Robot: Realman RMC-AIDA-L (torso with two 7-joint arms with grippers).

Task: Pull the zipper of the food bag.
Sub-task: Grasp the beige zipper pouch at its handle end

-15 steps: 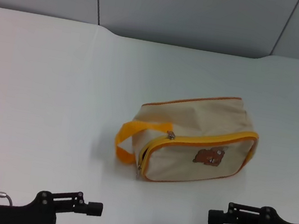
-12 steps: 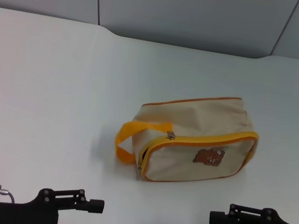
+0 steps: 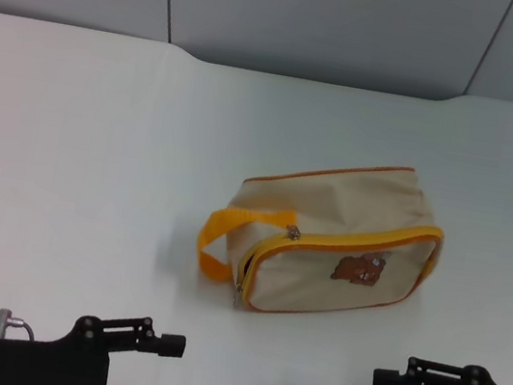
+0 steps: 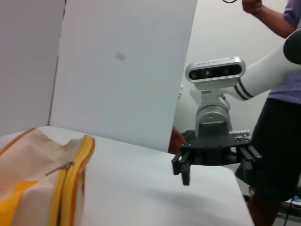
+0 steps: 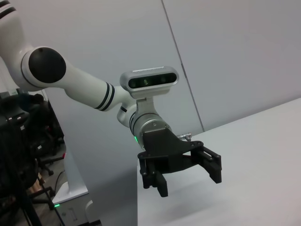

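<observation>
The small silvery metal zipper pull (image 3: 294, 232) sits at the near top corner of the boxy beige fabric food bag with orange-yellow piping (image 3: 337, 239), which rests on the white surface (image 3: 77, 154). The bag lies ahead of and between the black left end effector (image 5: 181, 170) and the black right end effector (image 4: 215, 160), both released and well apart from it.

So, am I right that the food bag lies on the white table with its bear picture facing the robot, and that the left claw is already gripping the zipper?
Not quite. The food bag does lie on the table, bear picture toward the robot, but the head view shows the left claw near the table's front edge, apart from the zipper and holding nothing. The right claw also sits low at the front edge, off the bag.
</observation>
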